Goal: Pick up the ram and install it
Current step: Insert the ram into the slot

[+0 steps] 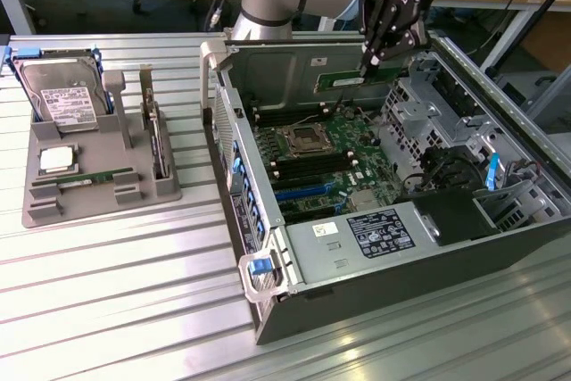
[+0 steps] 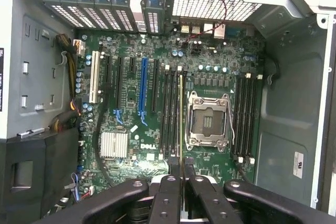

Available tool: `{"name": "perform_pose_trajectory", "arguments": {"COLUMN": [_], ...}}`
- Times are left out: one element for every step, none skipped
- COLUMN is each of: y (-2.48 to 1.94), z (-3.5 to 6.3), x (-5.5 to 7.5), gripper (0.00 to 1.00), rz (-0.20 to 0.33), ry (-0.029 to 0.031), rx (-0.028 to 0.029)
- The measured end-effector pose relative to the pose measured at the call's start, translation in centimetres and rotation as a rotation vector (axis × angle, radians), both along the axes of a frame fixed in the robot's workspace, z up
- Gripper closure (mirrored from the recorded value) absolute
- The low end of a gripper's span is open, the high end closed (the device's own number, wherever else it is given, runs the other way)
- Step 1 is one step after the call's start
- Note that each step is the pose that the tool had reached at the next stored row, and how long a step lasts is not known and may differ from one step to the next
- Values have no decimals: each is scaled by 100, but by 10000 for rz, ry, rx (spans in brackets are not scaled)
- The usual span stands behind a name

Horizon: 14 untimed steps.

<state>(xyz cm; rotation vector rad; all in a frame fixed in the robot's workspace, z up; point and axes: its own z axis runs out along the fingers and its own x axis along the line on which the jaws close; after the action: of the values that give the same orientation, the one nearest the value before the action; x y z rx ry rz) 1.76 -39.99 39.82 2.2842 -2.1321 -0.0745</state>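
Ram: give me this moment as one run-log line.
end effector: shut on ram | ram: held over memory slots beside CPU socket, not seated | case: open

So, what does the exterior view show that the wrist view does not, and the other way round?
Exterior view: a grey tray beside the computer case, holding a hard drive, a processor chip and a second memory stick. Wrist view: the DELL lettering on the motherboard and the wire grille in the case wall. Both: the claw shut on the ram, above that motherboard with its open, empty processor socket.
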Motion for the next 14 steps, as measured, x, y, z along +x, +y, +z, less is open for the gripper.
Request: {"name": "perform_pose_trajectory", "arguments": {"y": [0, 0, 0, 0, 0, 0, 0, 0, 0, 0, 0, 0, 0, 0], "z": [-8, -11, -18, -25, -33, -44, -49, -51, -63, -73, -81, -89, -94, -101], "x": [0, 0, 0, 0, 0, 0, 0, 0, 0, 0, 0, 0, 0, 0], "gripper": [88, 88, 88, 88, 88, 88, 88, 88, 88, 88, 88, 88, 88, 88], "rz": [0, 0, 0, 0, 0, 0, 0, 0, 0, 0, 0, 0, 0, 0], "ry": [0, 0, 0, 0, 0, 0, 0, 0, 0, 0, 0, 0, 0, 0], "rx": [1, 0, 0, -1, 0, 0, 0, 0, 0, 0, 0, 0, 0, 0]}}
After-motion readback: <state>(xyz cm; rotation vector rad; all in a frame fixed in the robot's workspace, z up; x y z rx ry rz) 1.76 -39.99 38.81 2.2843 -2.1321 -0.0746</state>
